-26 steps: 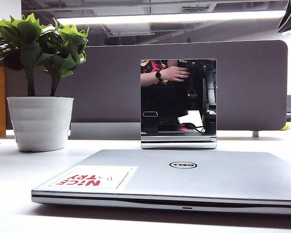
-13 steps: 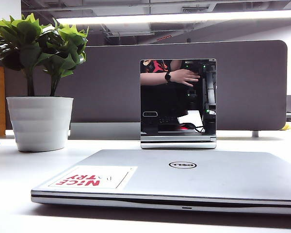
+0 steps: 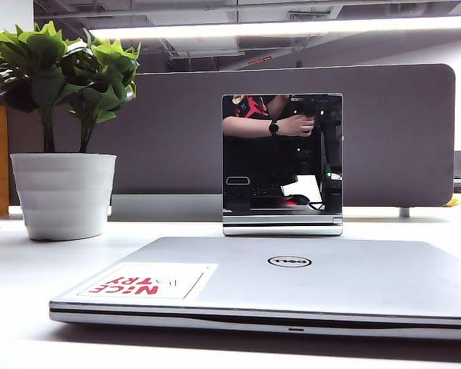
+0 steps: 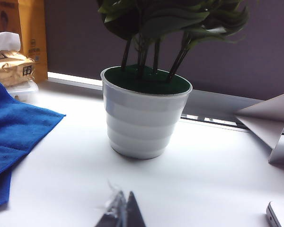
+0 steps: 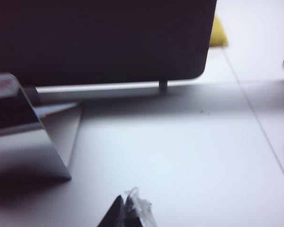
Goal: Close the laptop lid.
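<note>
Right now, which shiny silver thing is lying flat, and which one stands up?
The laptop lies flat, its laptop lid shut, with the NICE TRY sticker. The small mirror panel behind it stands upright.

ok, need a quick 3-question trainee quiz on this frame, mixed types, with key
1. True or false: the laptop lid lies flat down on the laptop.
2. What stands behind the lid's Dell logo in the exterior view? A) mug B) small mirror C) blue cloth
3. Fill in: the left hand hangs over the table in front of the white ____; the right hand hangs near the mirror.

Key: 1 true; 2 B; 3 pot.
</note>
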